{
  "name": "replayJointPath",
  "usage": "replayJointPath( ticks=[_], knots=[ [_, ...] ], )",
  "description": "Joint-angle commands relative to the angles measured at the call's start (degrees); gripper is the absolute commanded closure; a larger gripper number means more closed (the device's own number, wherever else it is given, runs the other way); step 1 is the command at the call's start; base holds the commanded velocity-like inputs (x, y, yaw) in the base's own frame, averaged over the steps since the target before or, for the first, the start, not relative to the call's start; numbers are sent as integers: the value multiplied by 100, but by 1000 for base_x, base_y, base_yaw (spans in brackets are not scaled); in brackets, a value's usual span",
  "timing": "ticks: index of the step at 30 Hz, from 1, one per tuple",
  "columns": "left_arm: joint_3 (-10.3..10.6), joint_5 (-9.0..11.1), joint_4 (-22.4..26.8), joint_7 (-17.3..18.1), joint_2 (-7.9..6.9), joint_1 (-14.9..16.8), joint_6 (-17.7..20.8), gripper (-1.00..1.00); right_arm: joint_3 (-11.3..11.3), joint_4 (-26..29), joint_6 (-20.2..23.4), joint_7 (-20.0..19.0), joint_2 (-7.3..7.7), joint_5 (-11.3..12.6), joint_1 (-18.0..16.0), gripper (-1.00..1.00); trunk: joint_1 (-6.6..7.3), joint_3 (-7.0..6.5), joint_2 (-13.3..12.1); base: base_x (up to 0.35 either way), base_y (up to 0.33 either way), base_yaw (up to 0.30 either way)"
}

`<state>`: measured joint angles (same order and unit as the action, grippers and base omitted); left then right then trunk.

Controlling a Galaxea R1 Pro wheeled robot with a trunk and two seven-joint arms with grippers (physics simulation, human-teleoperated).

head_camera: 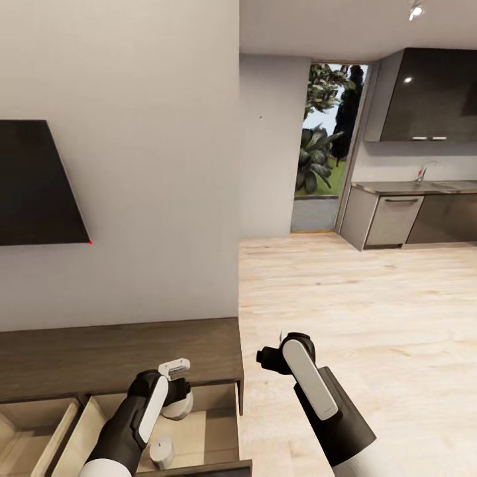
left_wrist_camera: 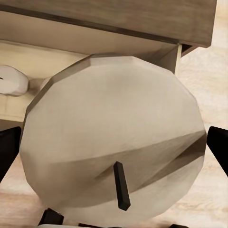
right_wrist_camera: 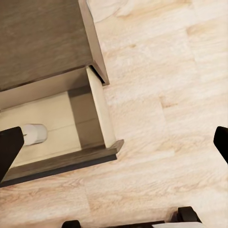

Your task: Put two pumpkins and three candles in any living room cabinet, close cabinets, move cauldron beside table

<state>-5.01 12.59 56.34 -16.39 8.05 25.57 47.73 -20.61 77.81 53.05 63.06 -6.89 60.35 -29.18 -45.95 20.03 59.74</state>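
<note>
My left gripper [head_camera: 176, 396] is shut on a grey-tan candle [left_wrist_camera: 114, 137], holding it just above the open right drawer [head_camera: 212, 424] of the low dark-brown cabinet [head_camera: 119, 351]. The candle's dark wick [left_wrist_camera: 121, 186] points toward the camera, and black fingers [left_wrist_camera: 7, 148] press its sides. A second candle [head_camera: 161, 452] lies on the pale drawer floor and shows as the candle [right_wrist_camera: 34, 134] in the right wrist view. My right gripper [head_camera: 268, 358] hangs open and empty over the wood floor beside the cabinet's right end. The pumpkins and the cauldron are out of view.
The cabinet's left drawer [head_camera: 30, 424] also stands open. A dark TV [head_camera: 36, 182] hangs on the wall above. Light wood floor [head_camera: 371, 318] stretches right toward dark kitchen cupboards [head_camera: 411, 218] and a doorway [head_camera: 328, 146] to the garden.
</note>
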Motion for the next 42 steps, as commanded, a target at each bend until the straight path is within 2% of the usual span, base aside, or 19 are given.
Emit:
replayJointPath(
  ticks=[1, 10, 42],
  knots=[
    [0, -3, 0, 1, 1, 0, 0, 100, 2, -22, 0, -1, -21, -3, 0, -100, -23, 18, 42, 0, 0, 0],
    [0, 1, 2, 4, -9, 0, 5, 100, 5, -70, 3, -4, -104, -13, 0, -100, -220, 180, 403, 0, 0, 0],
    [8, -11, -44, 4, 4, 0, -36, 100, 5, -162, 5, -48, -109, -8, 0, -100, -923, 754, 1686, 0, 0, 0]
  ],
)
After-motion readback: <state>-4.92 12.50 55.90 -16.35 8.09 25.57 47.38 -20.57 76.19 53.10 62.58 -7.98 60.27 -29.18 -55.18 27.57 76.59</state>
